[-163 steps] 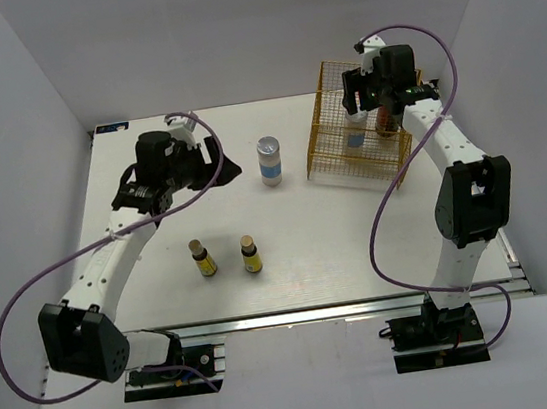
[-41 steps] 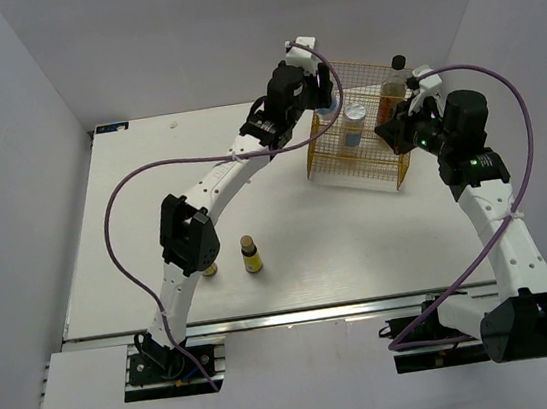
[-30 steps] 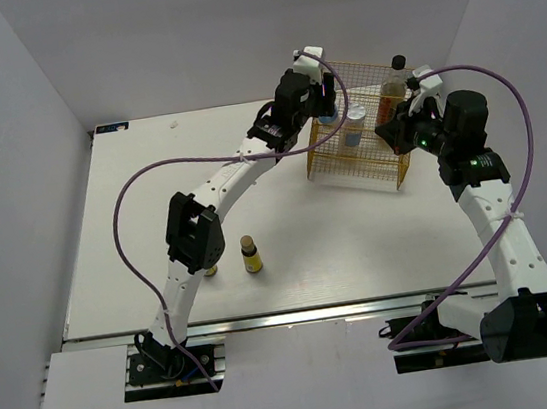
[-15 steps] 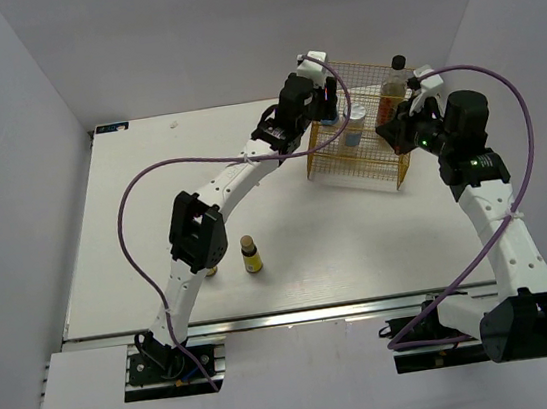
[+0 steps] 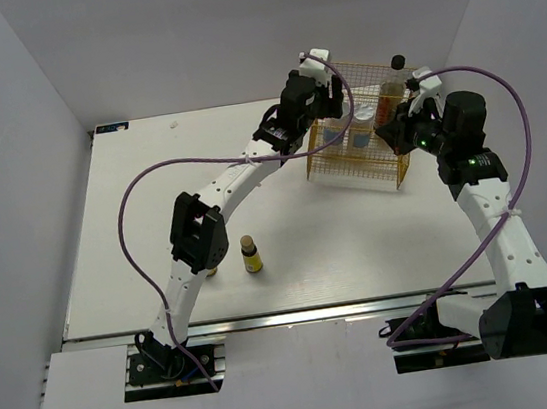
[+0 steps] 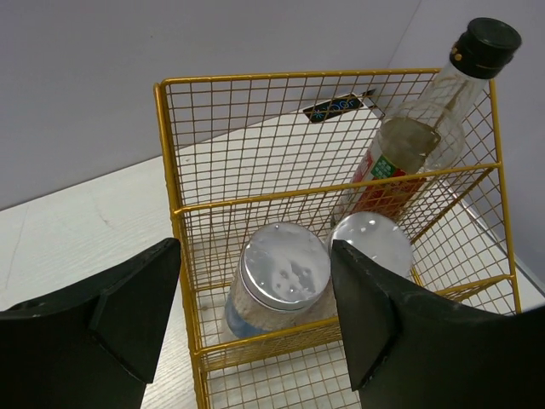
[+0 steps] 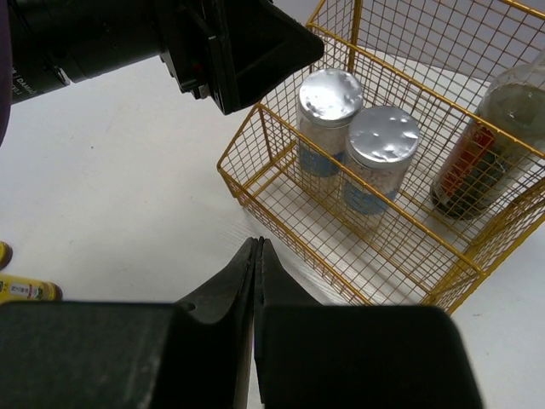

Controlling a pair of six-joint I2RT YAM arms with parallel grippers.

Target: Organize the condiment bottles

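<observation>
Jaws of your left pincer (image 6: 255, 328) stand apart, empty, above the yellow rack (image 6: 174, 153). Blue-banded cylinder (image 6: 283, 277) sits just below between them, white cylinder (image 6: 372, 245) right beside it, amber bottle (image 6: 417, 141) beyond; packed tight, probably to leave rack room. Right pincer (image 7: 256, 256) is pressed together, empty, outside the wire wall. Tiny brown bottles (image 5: 251, 255) sit well left of both pincers on open table (image 5: 149, 180); clear the wire rim first.

I've got my left arm (image 5: 219, 176) stretched far and rightward, left gripper (image 6: 254, 256) spread wide. My right arm (image 5: 491, 206) stands bent on the right, right gripper (image 7: 257, 249) pinched closed, empty.
</observation>
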